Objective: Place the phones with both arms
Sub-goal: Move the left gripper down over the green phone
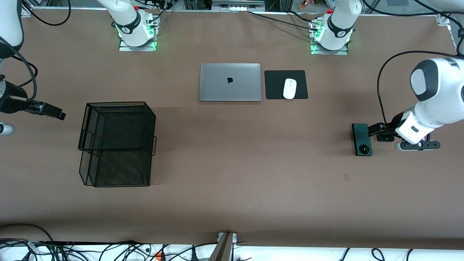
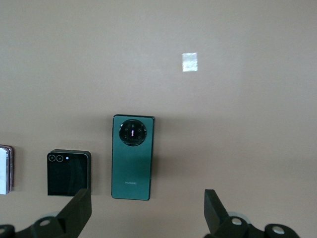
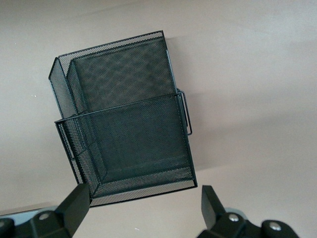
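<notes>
So far nothing is placed: the green phone (image 2: 132, 157), black phone (image 2: 69, 172) and lilac phone (image 2: 5, 169) lie on the counter (image 1: 232, 163) at middle right of the front view. The left end effector (image 2: 147, 210) hovers wide over them; the right end effector (image 3: 144, 208), also wide, waits over the empty mesh basket (image 1: 116, 145) at left.
</notes>
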{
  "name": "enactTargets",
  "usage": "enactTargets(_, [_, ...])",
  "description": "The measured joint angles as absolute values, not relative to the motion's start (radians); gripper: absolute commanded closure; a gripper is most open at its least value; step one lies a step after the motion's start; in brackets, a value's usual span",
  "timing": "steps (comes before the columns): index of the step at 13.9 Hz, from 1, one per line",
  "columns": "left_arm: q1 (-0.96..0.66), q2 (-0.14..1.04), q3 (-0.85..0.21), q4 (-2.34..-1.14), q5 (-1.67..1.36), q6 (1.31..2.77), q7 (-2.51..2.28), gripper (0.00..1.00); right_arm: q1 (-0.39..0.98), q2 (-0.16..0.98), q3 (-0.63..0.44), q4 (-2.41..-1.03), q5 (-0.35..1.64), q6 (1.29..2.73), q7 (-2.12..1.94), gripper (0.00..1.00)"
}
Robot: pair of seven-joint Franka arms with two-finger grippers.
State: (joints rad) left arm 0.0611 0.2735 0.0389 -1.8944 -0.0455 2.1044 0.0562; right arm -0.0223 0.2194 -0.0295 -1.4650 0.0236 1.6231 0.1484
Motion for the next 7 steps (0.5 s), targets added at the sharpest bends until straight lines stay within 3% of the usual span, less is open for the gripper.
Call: enactTargets(7, [0.058, 0.317, 0.029, -1.894, -0.045, 2.108, -0.111, 0.0, -0.022, 0.22, -0.03, -1.465, 0.024, 1.623, 0.148, 0.0])
